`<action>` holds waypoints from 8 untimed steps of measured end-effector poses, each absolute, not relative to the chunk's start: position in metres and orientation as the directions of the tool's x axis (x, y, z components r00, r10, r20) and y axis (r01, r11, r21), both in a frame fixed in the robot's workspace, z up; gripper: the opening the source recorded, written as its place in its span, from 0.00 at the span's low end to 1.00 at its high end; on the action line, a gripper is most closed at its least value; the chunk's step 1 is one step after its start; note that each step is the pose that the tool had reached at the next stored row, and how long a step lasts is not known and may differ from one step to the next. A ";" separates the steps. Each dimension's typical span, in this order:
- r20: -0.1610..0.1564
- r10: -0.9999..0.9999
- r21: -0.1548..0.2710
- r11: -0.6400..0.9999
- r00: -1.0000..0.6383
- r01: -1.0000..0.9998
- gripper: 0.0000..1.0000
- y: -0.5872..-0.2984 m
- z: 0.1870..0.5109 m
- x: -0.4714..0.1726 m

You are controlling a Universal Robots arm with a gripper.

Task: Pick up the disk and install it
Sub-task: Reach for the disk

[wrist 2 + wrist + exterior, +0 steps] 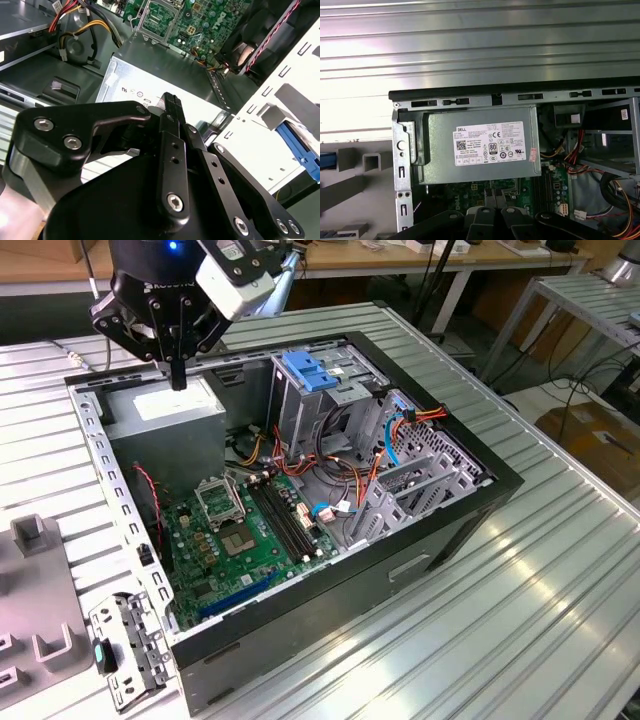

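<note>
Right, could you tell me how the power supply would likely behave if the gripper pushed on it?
The power supply would probably feel stiff: it is a boxy sheet-metal unit. It likely would not slide, since it sits tucked into a corner of the computer case. Its flat top looks smooth, so the shut gripper might skid.

Pretty clearly a lab/workshop: gutted PC on a ribbed metal desk, more desks, floor cables.

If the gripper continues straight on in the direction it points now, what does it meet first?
Most likely the labelled top of the power supply: the gripper hangs right over it, pointing down. The gap between them is hard to judge.
</note>
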State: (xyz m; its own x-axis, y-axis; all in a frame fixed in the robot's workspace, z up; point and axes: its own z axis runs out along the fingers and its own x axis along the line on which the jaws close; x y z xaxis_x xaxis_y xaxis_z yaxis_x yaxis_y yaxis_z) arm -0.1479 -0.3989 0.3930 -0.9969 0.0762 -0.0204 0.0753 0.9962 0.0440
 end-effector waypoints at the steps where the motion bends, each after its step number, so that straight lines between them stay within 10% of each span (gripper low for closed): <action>1: -0.020 0.076 0.044 0.996 -0.997 0.075 0.11 -0.399 0.393 -0.148; 8: -0.019 0.076 0.044 0.996 -0.997 0.075 0.11 -0.399 0.393 -0.151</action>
